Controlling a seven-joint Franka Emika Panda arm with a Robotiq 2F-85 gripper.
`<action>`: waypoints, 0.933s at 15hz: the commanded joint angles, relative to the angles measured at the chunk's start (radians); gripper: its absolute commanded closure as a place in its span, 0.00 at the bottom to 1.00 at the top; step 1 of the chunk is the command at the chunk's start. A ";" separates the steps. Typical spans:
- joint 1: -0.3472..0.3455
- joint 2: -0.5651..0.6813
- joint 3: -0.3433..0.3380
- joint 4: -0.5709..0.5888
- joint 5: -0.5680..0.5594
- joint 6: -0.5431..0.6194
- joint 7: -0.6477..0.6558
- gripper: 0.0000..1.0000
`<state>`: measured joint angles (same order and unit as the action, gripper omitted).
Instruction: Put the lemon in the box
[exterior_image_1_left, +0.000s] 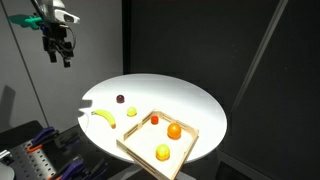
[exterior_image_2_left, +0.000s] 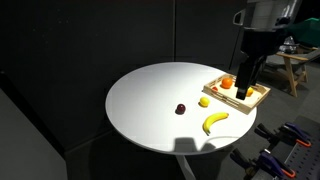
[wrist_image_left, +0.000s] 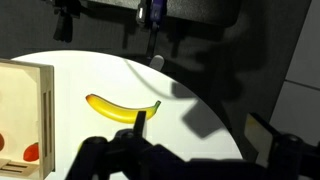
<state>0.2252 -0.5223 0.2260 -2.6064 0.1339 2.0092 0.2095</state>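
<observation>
Gripper (exterior_image_1_left: 60, 53) high above table (exterior_image_1_left: 170, 95) edge, fingers spread, empty. Lemon (exterior_image_1_left: 131, 112) on table, just outside box (exterior_image_1_left: 138, 143) corner, near banana (exterior_image_1_left: 103, 118). Risks: mistaking deeper yellow fruit (exterior_image_1_left: 163, 152) inside box for target; finger clipping rim; off-centre pinch sends round lemon rolling.

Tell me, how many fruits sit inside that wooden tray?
3 in the box: a small red one by the far corner, an orange beside it, a yellow fruit nearer the camera. None seems hidden here.
</observation>
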 joint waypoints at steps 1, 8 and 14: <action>-0.018 0.090 -0.022 0.049 0.021 0.068 -0.022 0.00; -0.060 0.257 -0.042 0.117 0.003 0.197 -0.005 0.00; -0.086 0.402 -0.054 0.161 -0.008 0.247 0.002 0.00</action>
<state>0.1465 -0.1890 0.1826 -2.4872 0.1336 2.2473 0.2096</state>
